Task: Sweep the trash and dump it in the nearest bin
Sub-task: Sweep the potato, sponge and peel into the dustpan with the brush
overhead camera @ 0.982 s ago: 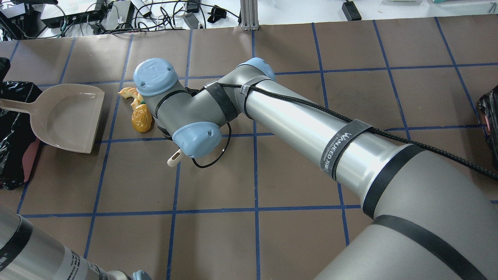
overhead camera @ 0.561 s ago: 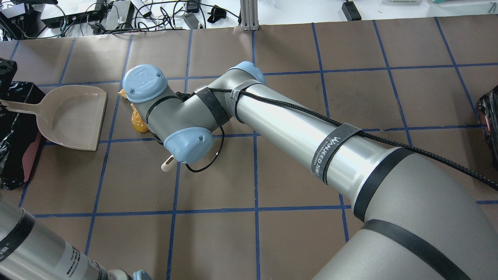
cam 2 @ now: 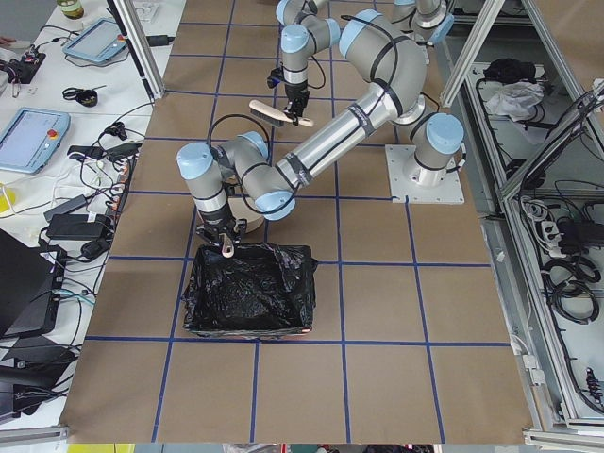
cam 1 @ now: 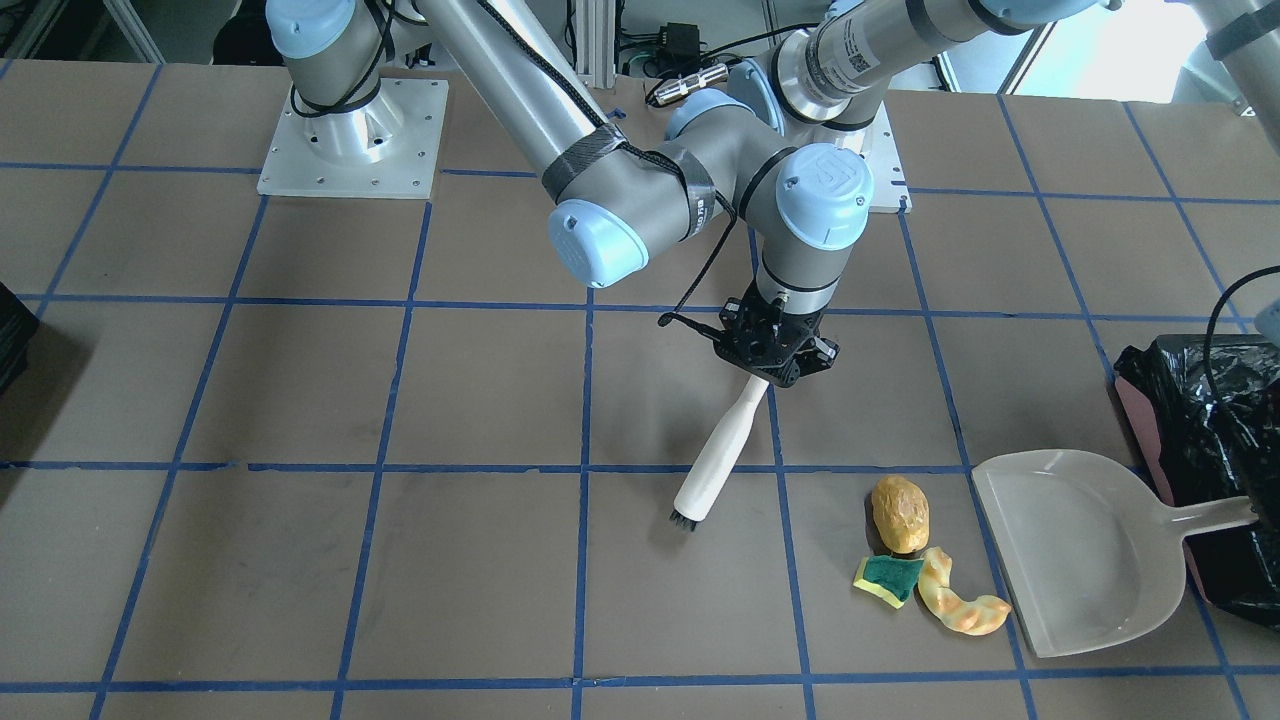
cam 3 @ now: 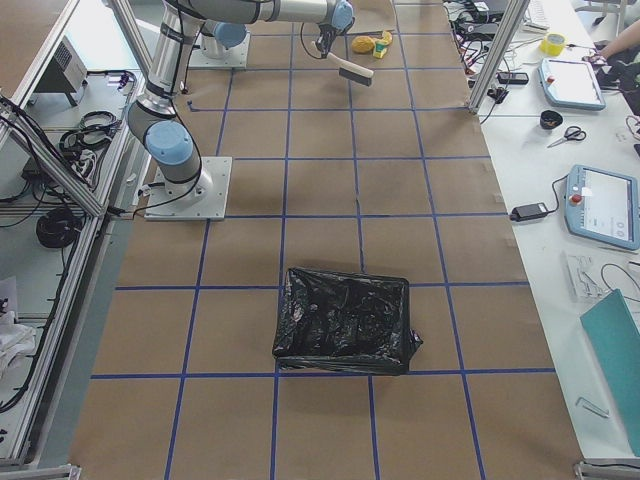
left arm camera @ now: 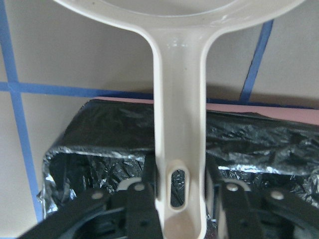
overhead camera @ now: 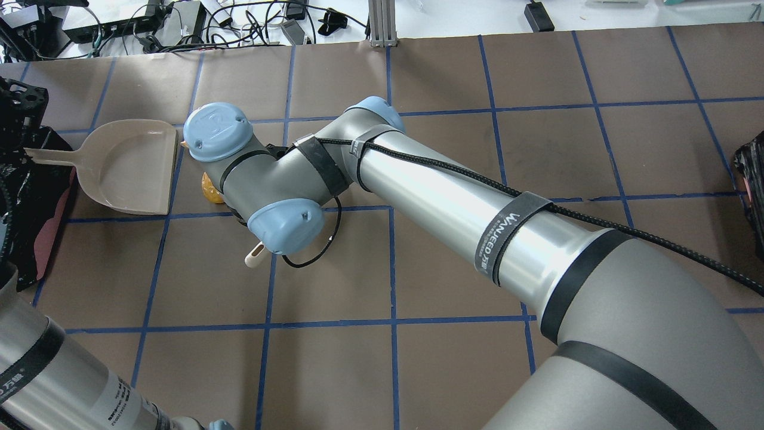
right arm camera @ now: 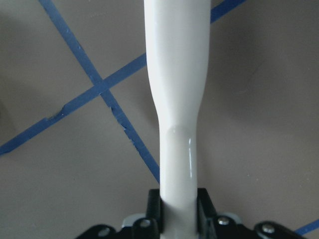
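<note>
- Nearest, at the bench end on the robot's left: the bin (cam 2: 250,288) stands on the bench (cam 1: 300,400). It is lined with a crinkled glossy black bag. A pinkish side wall shows on the side facing the dustpan (cam 1: 1080,560).
- Left hand (left arm camera: 182,204): positioned over the bin's edge. Its fingers (left arm camera: 142,209) press on both sides of the dustpan handle, close to the hanging slot. Grip is clamped.
- Dustpan: pale plastic. The handle runs back over the black lining and the open mouth is turned away from the bin. Whether its lip rests on the bench cannot be told.
- Trash (cam 1: 915,560): all three pieces lie on the bench, just outside the dustpan mouth and clustered close together.
  - The brown lump (cam 1: 900,513) lies on the robot's side of the group.
  - The green-and-yellow sponge piece (cam 1: 887,579) lies right beside the lump.
  - The curved pastry-like piece (cam 1: 960,603) lies nearest the dustpan lip. Contact with the lip cannot be confirmed.
- Brush (cam 1: 722,450): held up beyond the trash, so the trash sits between it and the dustpan, with a clear gap on the brush side. The white handle is tilted with the dark bristles at the low end. Bristle contact with the bench cannot be told.
- Right hand (cam 1: 768,372): clamped on the upper end of the brush handle, which the wrist view shows held between its two fingers (right arm camera: 206,201).
- Farthest: a second bin (cam 3: 345,320), also black-lined, stands at the bench end on the robot's right, well apart from the trash.
</note>
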Controlling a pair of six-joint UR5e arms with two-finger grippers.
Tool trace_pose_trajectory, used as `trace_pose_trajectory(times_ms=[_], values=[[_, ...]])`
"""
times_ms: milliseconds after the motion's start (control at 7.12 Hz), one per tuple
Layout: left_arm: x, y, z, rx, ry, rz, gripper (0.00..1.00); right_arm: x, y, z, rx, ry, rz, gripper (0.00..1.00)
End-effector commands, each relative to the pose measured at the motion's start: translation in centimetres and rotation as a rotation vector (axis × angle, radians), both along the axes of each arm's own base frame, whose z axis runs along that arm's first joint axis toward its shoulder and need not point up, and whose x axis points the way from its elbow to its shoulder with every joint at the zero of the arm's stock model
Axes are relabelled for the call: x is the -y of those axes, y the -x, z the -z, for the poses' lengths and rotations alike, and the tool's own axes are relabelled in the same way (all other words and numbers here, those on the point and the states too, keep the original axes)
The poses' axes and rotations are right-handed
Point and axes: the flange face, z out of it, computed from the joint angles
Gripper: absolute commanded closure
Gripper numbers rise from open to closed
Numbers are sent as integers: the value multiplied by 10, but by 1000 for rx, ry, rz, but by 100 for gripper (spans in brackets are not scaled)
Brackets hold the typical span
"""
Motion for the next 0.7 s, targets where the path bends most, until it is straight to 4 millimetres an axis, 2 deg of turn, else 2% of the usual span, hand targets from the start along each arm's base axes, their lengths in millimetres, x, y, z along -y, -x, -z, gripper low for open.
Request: trace_pose_trajectory(times_ms=[0, 281, 561], values=[[10, 24, 5, -1, -7, 34, 92, -4, -22, -4, 52, -4, -38, 100], [9, 26, 6, -3, -14, 53, 92, 12, -63, 4, 70, 30, -63, 100], [8, 26, 4, 2, -15, 57, 92, 7, -76, 18, 90, 19, -99, 100]])
